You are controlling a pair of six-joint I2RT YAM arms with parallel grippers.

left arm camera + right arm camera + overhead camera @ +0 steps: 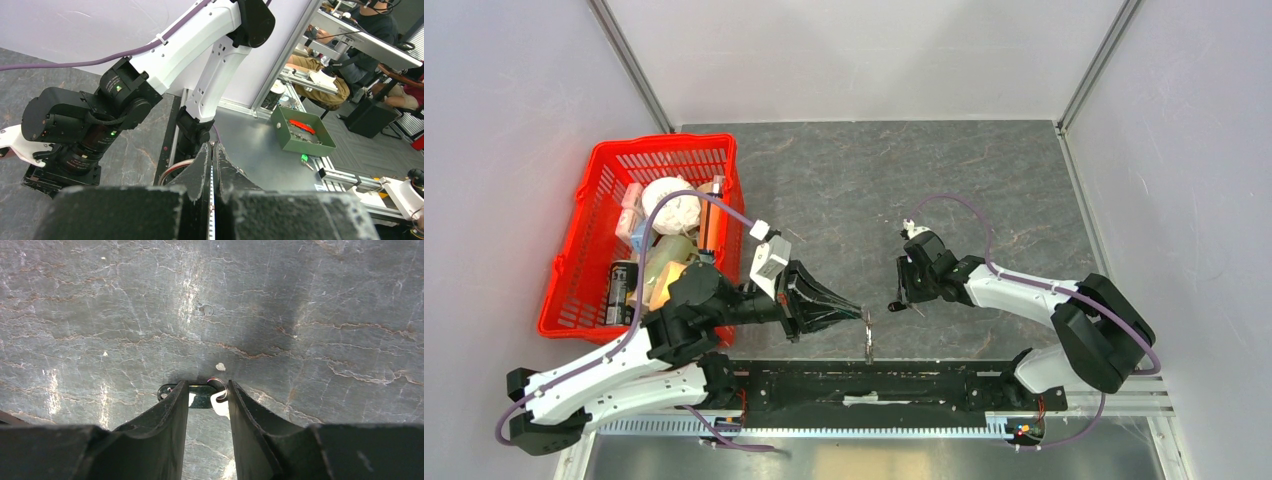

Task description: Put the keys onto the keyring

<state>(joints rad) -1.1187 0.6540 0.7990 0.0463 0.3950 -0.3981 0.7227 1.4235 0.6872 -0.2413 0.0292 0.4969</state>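
Lying glossy between parted fingers (167,407) of right gripper (207,390): black-headed key (197,399).

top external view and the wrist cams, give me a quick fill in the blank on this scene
The basket is coloured ___. It stands on the ___ arm's side. Between the fingers of the right gripper shows a key with a ___ head. The cables on the arms are ___.
Missing words: red; left; black; purple.

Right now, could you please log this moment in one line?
left gripper: shut on thin silvery piece | right gripper: straddling black-headed key, grip unclear
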